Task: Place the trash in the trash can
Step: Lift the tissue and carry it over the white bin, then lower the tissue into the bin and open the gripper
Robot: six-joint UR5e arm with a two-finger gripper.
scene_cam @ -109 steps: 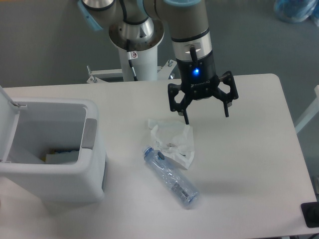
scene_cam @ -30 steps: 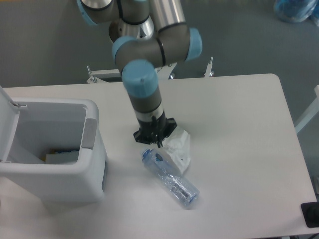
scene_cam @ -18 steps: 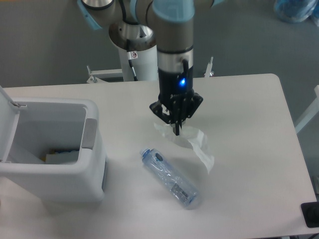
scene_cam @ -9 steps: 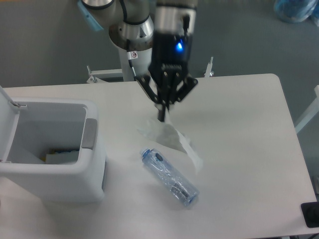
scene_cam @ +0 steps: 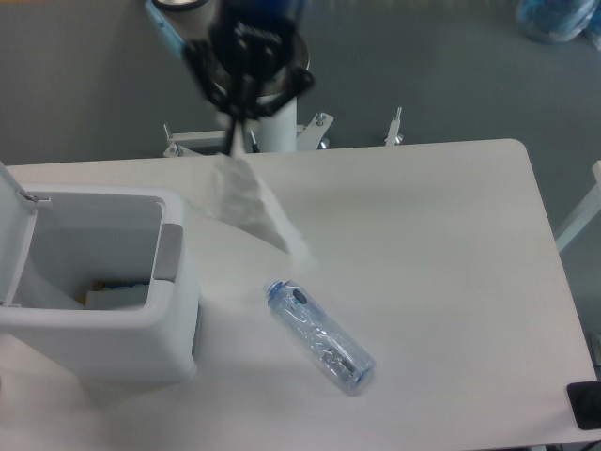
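I see a white table (scene_cam: 451, 282) with rounded corners over a grey-blue carpet floor (scene_cam: 84, 85). A bluish bag-like object (scene_cam: 556, 19) sits at the top right corner, cut by the frame edge. A small black object (scene_cam: 586, 406) lies at the lower right edge.

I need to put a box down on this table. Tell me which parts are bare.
The right half of the table, from the bottle out to the right edge, is bare. So is the far strip behind it. The left is crowded: the trash can stands there, and the wrapper hangs from the gripper beside it.
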